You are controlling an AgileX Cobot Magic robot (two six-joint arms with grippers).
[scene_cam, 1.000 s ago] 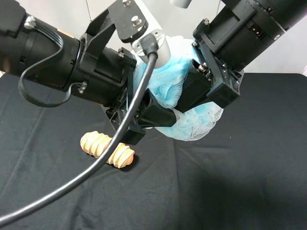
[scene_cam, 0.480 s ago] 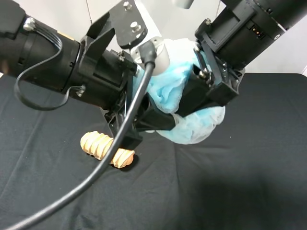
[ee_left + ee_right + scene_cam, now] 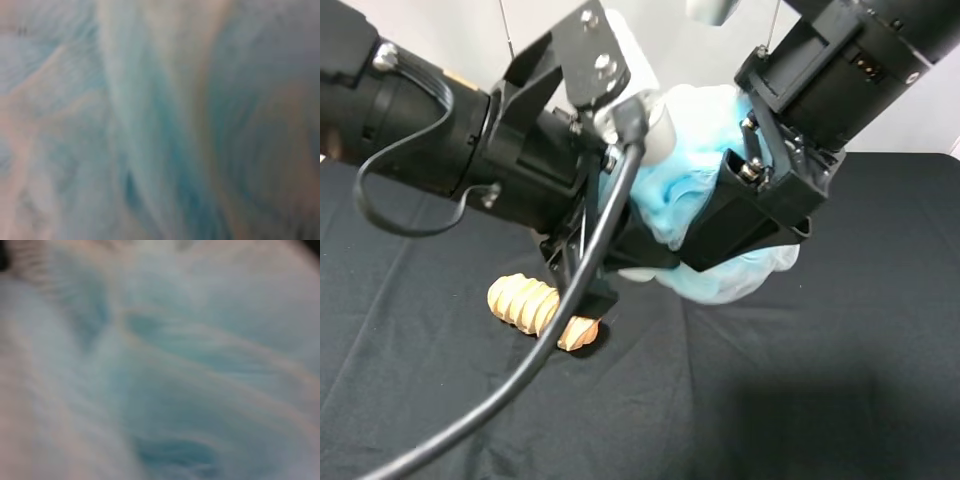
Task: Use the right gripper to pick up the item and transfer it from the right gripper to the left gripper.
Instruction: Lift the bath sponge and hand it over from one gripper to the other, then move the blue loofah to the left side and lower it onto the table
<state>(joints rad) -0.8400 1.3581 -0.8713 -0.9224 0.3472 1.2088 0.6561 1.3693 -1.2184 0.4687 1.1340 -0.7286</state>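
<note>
Black tablecloth (image 3: 820,400) below; left gripper (image 3: 645,250) clamps light-blue pouf (image 3: 680,175) aloft; right gripper (image 3: 720,240) touches it, jaw spread indiscernible; bread loaf (image 3: 525,303) lies beneath.

Noted shift of rt gripper (image 3: 725,235) toward surface's right edge, pouf (image 3: 695,175) w/ it, lower lobe flatter. Noted slight drop of lt gripper (image 3: 635,270), hiding more of bread loaf (image 3: 525,303).

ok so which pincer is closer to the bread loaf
Left. The left pincer hangs close over one end of the bread loaf; the right pincer sits higher and farther off, on the other side of the blue pouf.
</note>
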